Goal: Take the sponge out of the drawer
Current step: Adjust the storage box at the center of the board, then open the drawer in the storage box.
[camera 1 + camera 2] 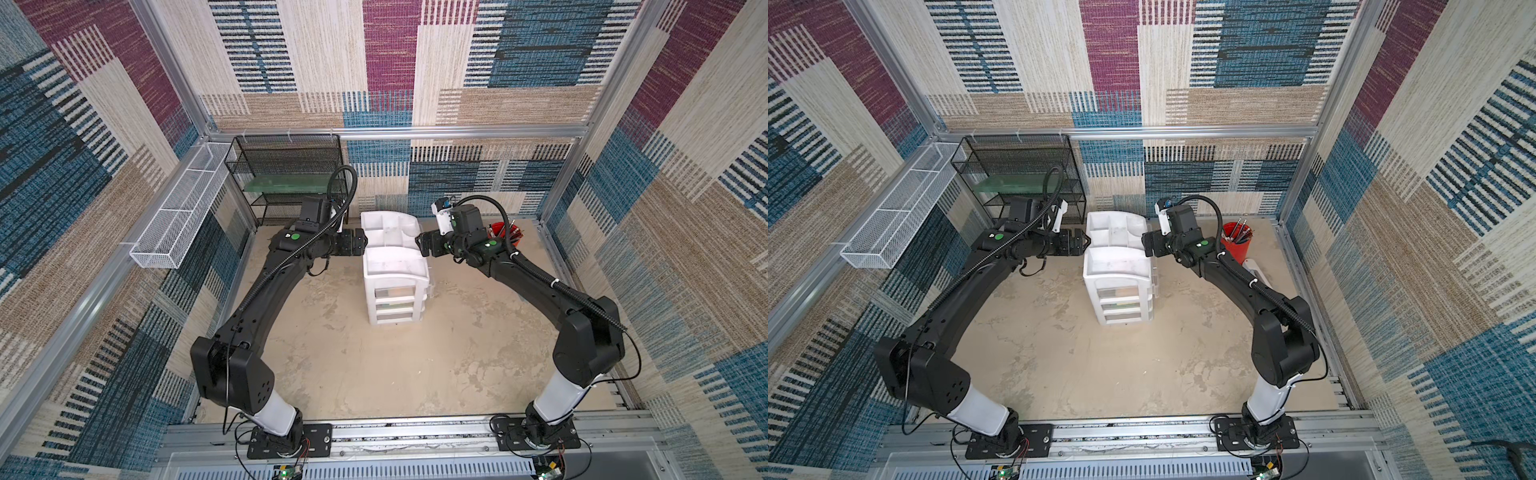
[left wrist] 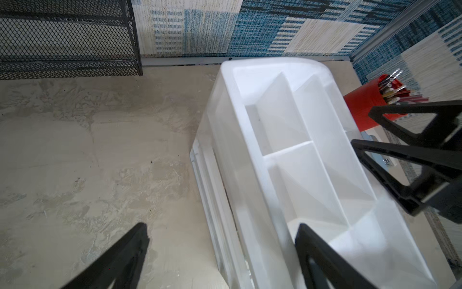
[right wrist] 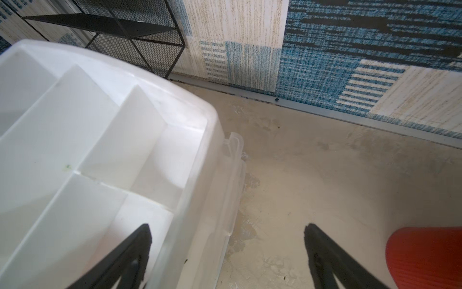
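The drawer [image 1: 395, 286] [image 1: 1119, 282] is a small white tower in mid-table. Its compartmented tray top [image 2: 287, 130] [image 3: 75, 140] holds nothing. The three translucent fronts [image 1: 395, 309] face my right arm and look pushed in. The sponge is hidden; only faint tan and green tints show through the near side. My left gripper [image 1: 362, 245] [image 1: 1086, 241] [image 2: 222, 225] hovers open over the tower's left top edge, holding nothing. Opposite it, my right gripper [image 1: 419, 245] [image 1: 1144, 245] [image 3: 226, 226] stands open and empty over the right top edge.
A red cup of pencils [image 1: 505, 235] [image 1: 1237, 241] [image 2: 365, 105] stands behind my right arm, near the back right corner. A black wire-mesh shelf [image 1: 291, 174] [image 2: 67, 40] fills the back left. A white mesh basket [image 1: 183, 212] hangs on the left wall.
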{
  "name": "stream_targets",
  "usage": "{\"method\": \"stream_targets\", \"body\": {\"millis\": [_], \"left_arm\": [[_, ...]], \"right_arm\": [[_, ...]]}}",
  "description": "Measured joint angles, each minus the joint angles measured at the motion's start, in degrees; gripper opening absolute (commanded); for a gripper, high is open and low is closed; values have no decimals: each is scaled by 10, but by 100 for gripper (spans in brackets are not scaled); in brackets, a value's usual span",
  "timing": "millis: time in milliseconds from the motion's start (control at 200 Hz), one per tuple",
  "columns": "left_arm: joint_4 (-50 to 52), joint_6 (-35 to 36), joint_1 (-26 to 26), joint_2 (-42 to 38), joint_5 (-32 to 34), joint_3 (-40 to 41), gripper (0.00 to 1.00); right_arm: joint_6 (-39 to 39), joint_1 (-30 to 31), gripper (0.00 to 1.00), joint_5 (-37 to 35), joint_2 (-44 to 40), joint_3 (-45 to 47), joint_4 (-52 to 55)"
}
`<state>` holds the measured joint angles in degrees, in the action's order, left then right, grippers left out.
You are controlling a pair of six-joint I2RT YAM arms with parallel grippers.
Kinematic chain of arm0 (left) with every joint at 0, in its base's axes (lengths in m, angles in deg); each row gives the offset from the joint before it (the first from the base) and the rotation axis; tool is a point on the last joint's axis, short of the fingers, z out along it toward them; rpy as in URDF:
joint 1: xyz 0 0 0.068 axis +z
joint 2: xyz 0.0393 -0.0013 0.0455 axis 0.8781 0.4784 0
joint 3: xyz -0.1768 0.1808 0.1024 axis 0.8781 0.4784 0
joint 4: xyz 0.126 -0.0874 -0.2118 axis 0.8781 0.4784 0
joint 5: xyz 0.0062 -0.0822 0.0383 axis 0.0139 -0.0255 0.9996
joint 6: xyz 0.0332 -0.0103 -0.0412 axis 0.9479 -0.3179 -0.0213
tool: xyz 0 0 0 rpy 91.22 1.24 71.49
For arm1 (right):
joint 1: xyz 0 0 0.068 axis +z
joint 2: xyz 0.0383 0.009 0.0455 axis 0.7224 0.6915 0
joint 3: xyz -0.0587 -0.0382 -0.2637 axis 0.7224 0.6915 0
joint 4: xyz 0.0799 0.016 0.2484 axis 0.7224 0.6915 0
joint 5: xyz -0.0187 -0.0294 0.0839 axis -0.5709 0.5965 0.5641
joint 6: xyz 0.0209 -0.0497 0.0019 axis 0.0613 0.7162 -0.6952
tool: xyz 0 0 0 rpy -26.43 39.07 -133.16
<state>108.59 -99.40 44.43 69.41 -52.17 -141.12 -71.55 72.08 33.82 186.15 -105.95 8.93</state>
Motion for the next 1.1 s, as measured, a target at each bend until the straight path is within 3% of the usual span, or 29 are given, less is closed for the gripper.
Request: {"method": "stream_targets", "body": {"millis": [341,576,901,1097], "left_arm": [[43,3,-22,64,59,-74,84],[50,7,-27,97,89,-105,78],[53,18,-44,106,106,-116,78],[54,24,-47,109,108,-116,78]], "right_arm": [[-6,3,95,-48,-78,49,24],[-14,-16,96,-42,-138,94,21],[-36,-15,100,33,-99,96,26],[-39,-6,94,45,-64,61,43]]}}
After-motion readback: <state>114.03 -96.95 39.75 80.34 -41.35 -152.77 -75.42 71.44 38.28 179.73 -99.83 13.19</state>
